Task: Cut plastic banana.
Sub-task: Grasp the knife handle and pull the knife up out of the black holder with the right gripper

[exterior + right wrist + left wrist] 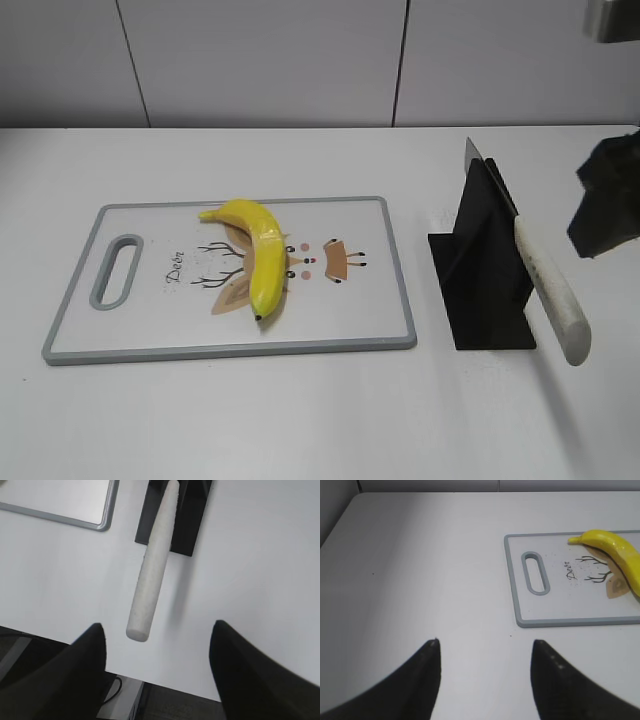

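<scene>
The glossy yellow plastic banana (258, 255) lies whole on a white cutting board with a grey rim (60, 325); it also shows in the left wrist view (617, 550). A knife with a white handle (553, 290) rests slanted in a black stand (480, 270), handle toward the front. My right gripper (157, 635) is open and empty, just behind the handle's end (145, 600); in the exterior view its black body (608, 200) hangs right of the knife. My left gripper (485, 647) is open and empty over bare table, left of the board (512, 580).
The board has a grey-edged handle slot (117, 270) at its left end and a deer drawing. The white table's front edge (165, 682) lies under my right gripper, with a cable below it. A grey wall stands behind the table.
</scene>
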